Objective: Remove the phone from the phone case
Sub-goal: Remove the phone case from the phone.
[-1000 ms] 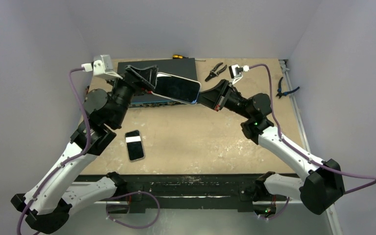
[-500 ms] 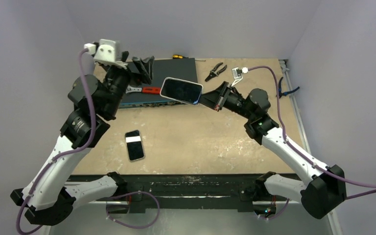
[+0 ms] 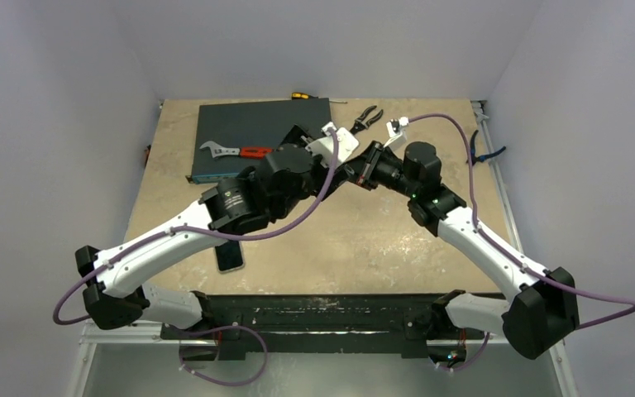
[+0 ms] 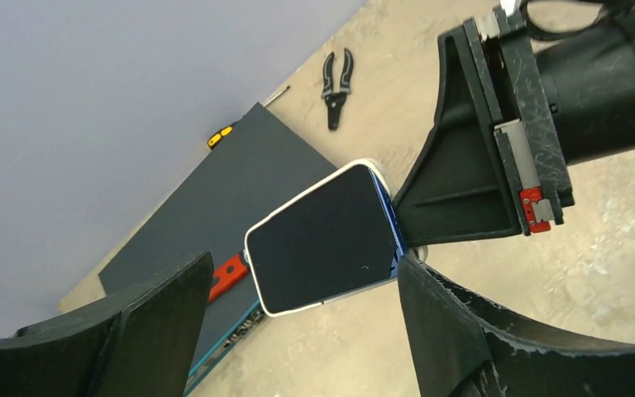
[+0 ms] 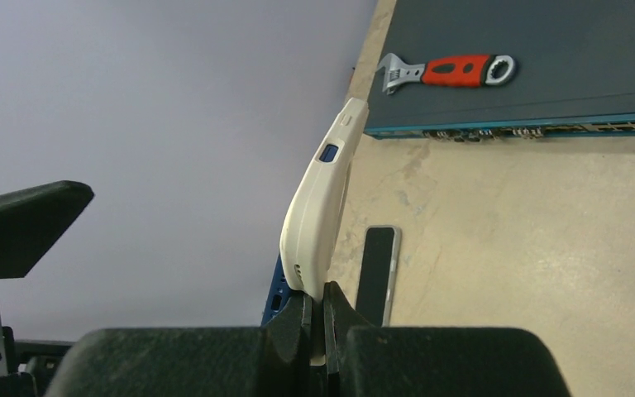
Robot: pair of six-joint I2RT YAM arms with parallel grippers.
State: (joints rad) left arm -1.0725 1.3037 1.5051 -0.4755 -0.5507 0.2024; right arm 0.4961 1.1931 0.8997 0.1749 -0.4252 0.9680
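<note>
The phone (image 4: 322, 240) has a dark screen and a blue body and sits in a white case (image 5: 322, 215). It is held in the air above the table. My right gripper (image 5: 322, 318) is shut on one end of the case. The phone's blue corner (image 5: 274, 299) sticks out of the case beside the jaws. My left gripper (image 4: 302, 327) is open, with one finger (image 4: 132, 331) on each side of the phone's lower edge; the right finger (image 4: 463, 322) is close to the blue corner. In the top view my left arm (image 3: 289, 169) hides the phone.
A second phone (image 3: 230, 259) lies flat on the table, partly under my left arm; it also shows in the right wrist view (image 5: 378, 273). A dark flat box (image 3: 248, 122) with a red-handled wrench (image 3: 236, 151) is at the back. Pliers (image 3: 366, 117) and a screwdriver (image 3: 299, 95) lie behind.
My left gripper let go of the phone, pulled back left, then swung right across the table and now straddles the phone, open. My right gripper has kept hold of the case.
</note>
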